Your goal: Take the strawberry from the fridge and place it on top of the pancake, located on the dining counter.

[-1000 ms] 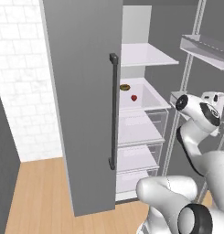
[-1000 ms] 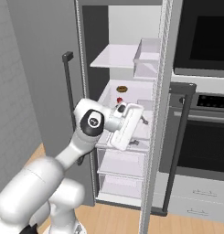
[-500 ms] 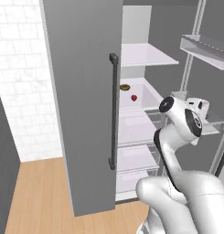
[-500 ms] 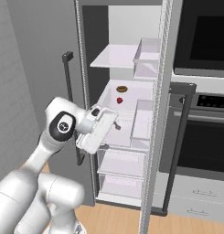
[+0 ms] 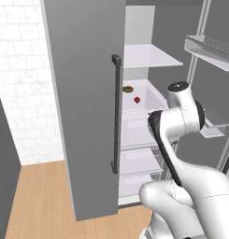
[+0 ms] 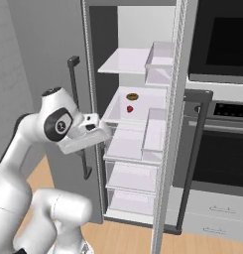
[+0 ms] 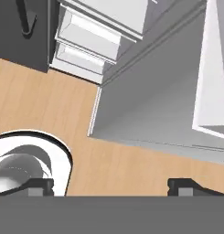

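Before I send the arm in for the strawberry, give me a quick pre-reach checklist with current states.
1. Fridge door open, shelves reachable: ok.
2. Strawberry in sight on the middle shelf, nothing lying on it: ok.
3. Donut apart from the strawberry, behind it: ok.
4. Gripper open and holding nothing: ok.
5. Gripper aimed at the strawberry: not ok; the hand view looks down at the wood floor and the fridge's lower drawers.
6. Clearance between the hand and the shelf edge on the way in: cannot tell.
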Controlling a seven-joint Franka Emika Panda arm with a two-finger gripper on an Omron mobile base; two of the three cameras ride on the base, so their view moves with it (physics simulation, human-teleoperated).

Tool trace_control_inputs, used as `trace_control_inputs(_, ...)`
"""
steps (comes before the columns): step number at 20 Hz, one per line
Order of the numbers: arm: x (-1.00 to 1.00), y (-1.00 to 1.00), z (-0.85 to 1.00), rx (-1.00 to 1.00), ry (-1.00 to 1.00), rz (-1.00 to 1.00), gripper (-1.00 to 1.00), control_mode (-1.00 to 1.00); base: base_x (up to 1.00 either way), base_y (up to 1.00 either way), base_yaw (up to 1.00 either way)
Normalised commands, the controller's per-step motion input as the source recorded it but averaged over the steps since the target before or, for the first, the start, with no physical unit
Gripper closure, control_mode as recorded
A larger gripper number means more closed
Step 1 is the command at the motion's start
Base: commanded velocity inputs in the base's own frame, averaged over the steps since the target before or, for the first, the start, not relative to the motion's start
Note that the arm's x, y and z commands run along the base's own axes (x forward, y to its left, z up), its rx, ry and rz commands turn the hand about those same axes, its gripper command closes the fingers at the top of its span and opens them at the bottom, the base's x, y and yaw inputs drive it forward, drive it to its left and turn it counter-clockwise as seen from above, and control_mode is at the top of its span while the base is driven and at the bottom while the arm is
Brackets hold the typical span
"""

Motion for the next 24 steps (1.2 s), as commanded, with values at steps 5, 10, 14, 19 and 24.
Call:
trace_control_inputs(5,0.13,0.24,-0.1,0.66,-0.35,-0.5,-1.0,-1.0,0.0,0.0,0.0)
trace_control_inputs(10,-0.33,0.63,-0.26,0.19,-0.33,-0.42,-1.0,-1.0,0.0,0.0,0.0)
trace_control_inputs(14,-0.21,0.58,0.0,-0.09,0.03,-0.13,-1.0,-1.0,0.0,0.0,0.0)
trace_control_inputs(19,-0.01,0.02,-0.26,-0.04,0.15,0.06,-1.0,-1.0,0.0,0.0,0.0)
trace_control_inputs(24,-0.02,-0.15,-0.17,0.05,0.06,0.18,-1.0,-1.0,0.0,0.0,0.0)
